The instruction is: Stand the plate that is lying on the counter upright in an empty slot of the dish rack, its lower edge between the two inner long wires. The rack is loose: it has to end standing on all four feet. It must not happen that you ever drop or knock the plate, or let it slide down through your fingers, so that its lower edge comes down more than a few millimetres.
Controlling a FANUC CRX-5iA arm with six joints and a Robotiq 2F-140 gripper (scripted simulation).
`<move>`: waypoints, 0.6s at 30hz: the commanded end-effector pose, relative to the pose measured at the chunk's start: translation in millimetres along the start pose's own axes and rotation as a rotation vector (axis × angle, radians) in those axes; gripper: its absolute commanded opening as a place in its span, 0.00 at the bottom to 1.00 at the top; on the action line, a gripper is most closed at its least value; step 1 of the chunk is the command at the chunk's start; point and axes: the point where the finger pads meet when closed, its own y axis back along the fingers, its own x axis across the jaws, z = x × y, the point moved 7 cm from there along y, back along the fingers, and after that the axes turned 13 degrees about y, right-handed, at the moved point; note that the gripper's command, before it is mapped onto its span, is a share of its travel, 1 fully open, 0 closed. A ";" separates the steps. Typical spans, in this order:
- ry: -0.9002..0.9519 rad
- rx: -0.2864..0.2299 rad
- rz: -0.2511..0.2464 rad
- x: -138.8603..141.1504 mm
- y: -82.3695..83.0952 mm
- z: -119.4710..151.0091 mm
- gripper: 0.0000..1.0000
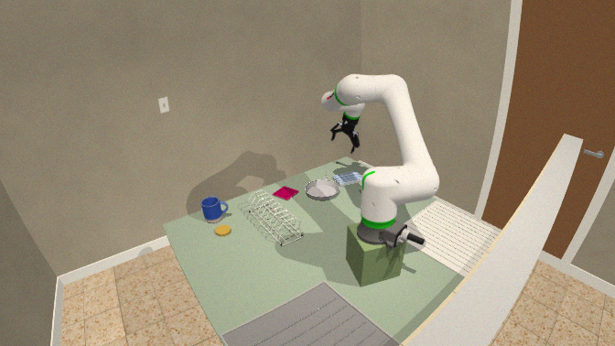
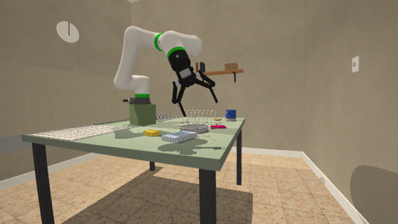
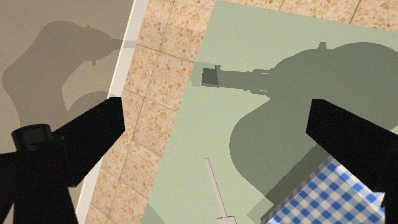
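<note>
A grey plate (image 1: 322,189) lies flat on the green counter, also seen in the exterior view (image 2: 193,128). The wire dish rack (image 1: 271,217) stands to its left with its slots empty; it shows behind the plate in the exterior view (image 2: 201,117). My gripper (image 1: 346,135) (image 2: 196,99) hangs high above the counter's far edge, wide open and empty, up and to the right of the plate. In the wrist view the two black fingers frame the counter's edge and the floor; the plate and rack are out of that view.
A blue checked cloth (image 1: 347,178) (image 3: 325,197) lies just right of the plate. A fork (image 3: 217,190) lies near the counter edge. A pink pad (image 1: 285,192), blue mug (image 1: 213,209), orange disc (image 1: 222,230) and yellow sponge (image 2: 151,133) sit on the counter. My arm's base block (image 1: 375,258) stands nearer the front.
</note>
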 end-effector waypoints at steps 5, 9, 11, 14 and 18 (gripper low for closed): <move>-0.065 -0.024 -0.013 -11.8 37.2 61.1 1.00; -0.097 -0.044 -0.015 -12.6 53.4 92.0 1.00; -0.113 -0.054 -0.016 -12.0 61.5 108.0 1.00; -0.137 -0.069 -0.017 -9.9 73.5 132.4 1.00; -0.152 -0.079 -0.017 -7.6 81.4 148.9 1.00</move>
